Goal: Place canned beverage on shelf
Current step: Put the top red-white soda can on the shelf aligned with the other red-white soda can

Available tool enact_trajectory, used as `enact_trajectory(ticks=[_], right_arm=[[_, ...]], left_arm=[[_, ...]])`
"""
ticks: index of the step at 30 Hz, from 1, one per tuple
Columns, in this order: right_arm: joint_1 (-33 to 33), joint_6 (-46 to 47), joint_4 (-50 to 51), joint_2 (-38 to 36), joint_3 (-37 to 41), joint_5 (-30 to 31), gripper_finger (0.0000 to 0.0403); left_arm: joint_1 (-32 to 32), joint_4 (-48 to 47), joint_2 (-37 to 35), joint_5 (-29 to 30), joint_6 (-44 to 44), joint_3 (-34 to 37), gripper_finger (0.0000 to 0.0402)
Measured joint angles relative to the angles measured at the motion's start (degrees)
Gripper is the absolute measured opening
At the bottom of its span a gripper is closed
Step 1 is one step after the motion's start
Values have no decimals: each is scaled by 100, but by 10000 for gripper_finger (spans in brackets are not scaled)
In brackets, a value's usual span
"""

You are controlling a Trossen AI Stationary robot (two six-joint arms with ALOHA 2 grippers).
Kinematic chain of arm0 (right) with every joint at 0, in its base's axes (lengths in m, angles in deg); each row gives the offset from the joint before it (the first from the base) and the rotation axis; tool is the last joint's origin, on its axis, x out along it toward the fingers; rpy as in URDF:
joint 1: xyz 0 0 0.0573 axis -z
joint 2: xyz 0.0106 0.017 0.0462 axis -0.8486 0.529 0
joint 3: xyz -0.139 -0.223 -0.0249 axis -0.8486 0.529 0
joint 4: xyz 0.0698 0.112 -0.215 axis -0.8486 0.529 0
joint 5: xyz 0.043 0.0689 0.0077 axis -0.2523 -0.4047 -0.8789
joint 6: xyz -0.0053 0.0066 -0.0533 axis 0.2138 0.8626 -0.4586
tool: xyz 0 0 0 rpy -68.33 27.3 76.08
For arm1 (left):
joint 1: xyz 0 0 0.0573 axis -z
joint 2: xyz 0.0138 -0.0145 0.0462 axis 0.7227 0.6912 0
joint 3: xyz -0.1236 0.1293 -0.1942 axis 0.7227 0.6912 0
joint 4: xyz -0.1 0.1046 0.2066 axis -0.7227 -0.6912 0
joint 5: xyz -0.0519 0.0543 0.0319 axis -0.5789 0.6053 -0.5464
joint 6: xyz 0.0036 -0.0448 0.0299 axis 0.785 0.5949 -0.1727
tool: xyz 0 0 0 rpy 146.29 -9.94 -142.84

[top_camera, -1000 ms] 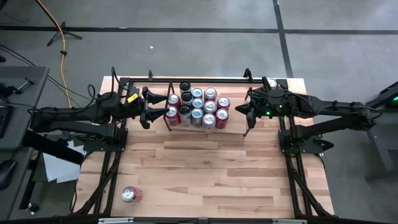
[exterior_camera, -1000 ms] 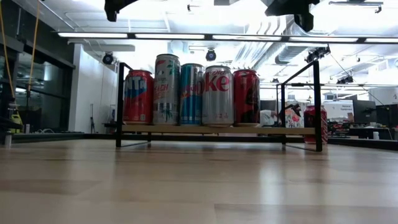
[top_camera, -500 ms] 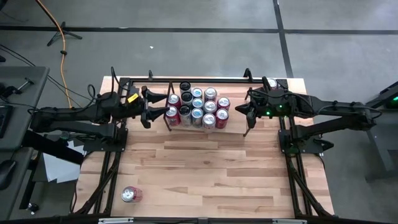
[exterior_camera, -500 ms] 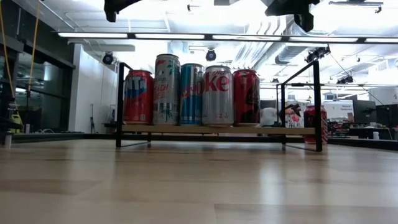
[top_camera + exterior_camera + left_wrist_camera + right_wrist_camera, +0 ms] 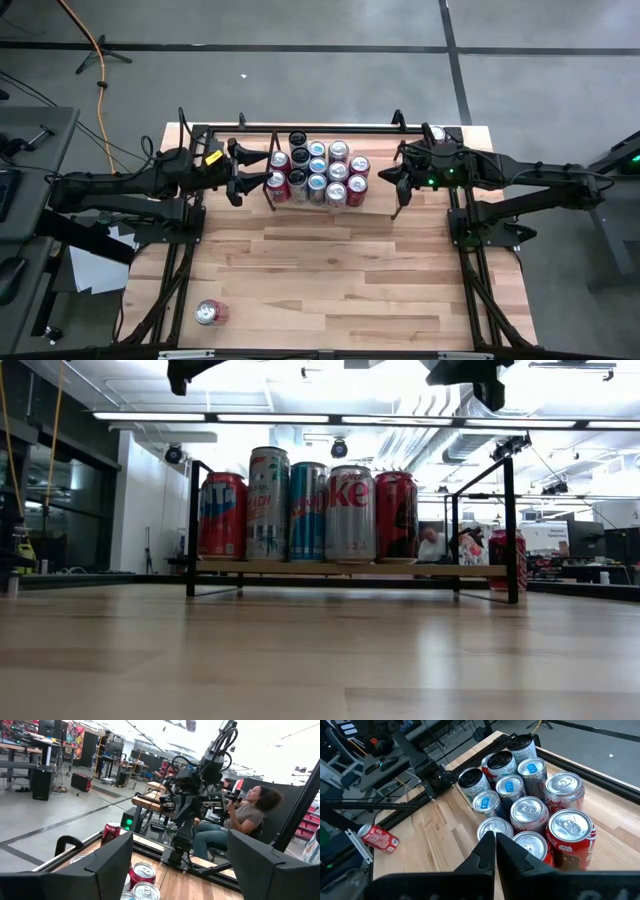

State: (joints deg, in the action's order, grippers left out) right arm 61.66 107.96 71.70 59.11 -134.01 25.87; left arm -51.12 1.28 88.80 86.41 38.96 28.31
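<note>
Wood fills the low view's foreground, and both arms are cut off there at the top edge, so that view shows nothing of the left gripper's fingers. At the table's [image 5: 330, 270] near edge, by the left corner, a red can [image 5: 209, 313] stands upright, alone and well apart from both grippers; its label is too small to read. Farther back stands the shelf [image 5: 352, 569], a low rack of thin black rods with upright cans [image 5: 318, 172] packed on its left half; from the low view only the front row shows, hiding those behind. The left gripper [image 5: 236, 172] hovers just beside the shelf's left end, its fingers spread wide around nothing. The right gripper [image 5: 397, 176] hangs above the shelf's right end, its fingers pressed together and empty. Another red can [image 5: 436, 133] stands at the far right corner behind the right arm, partly hidden by it. Beyond the table, a seated person [image 5: 240, 820] shows in the left wrist view.
</note>
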Motion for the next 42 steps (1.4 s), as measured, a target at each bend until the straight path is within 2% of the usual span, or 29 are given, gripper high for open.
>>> enact_trajectory(ticks=[15, 18, 25, 32, 36, 42], right_arm=[[55, -147, -28, 2, -2, 115, 0], [55, -551, -26, 2, -2, 287, 0], [55, -2146, -24, 2, -2, 598, 0], [55, -2365, -22, 3, -2, 804, 7], [55, -2367, 8, 4, -2, 804, 61], [54, -1873, -4, 46, -9, 1168, 222]], left_arm=[[0, -4, 0, -1, -90, 0, 275], [0, -2, 0, -1, -101, 0, 275], [0, -2, 0, 1, -10, 0, 275], [4, 0, 0, 213, 121, 0, 275], [4, -1, 0, 478, 262, 0, 275], [2, -4, -18, 499, 260, 0, 275]])
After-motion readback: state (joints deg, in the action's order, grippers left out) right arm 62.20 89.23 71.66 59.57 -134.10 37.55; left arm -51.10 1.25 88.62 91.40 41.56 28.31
